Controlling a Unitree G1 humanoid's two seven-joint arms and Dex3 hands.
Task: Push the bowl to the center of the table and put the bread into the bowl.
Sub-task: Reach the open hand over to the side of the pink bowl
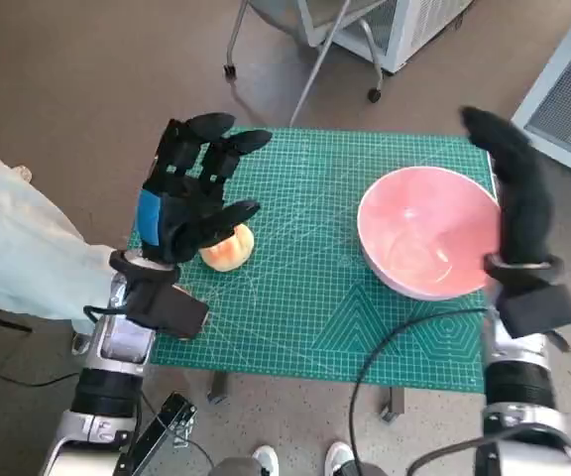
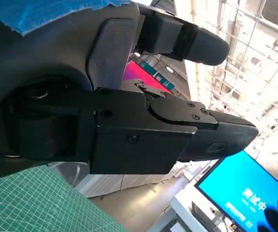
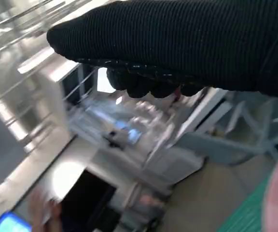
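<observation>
Head view: the bread [image 1: 228, 247] is seen on the mat [image 1: 305, 288] near its left edge, partly covered by the left hand [image 1: 188, 193], spread wide and empty. The right hand [image 1: 518, 193], fingers extended, is held high above the table, just beyond the bowl's [image 1: 426, 233] right rim.

Green cutting mat [image 1: 305, 297], wheeled chair base [image 1: 305, 59], white cabinet [image 1: 414, 25], perhaps shoes [image 1: 305, 461] below.
</observation>
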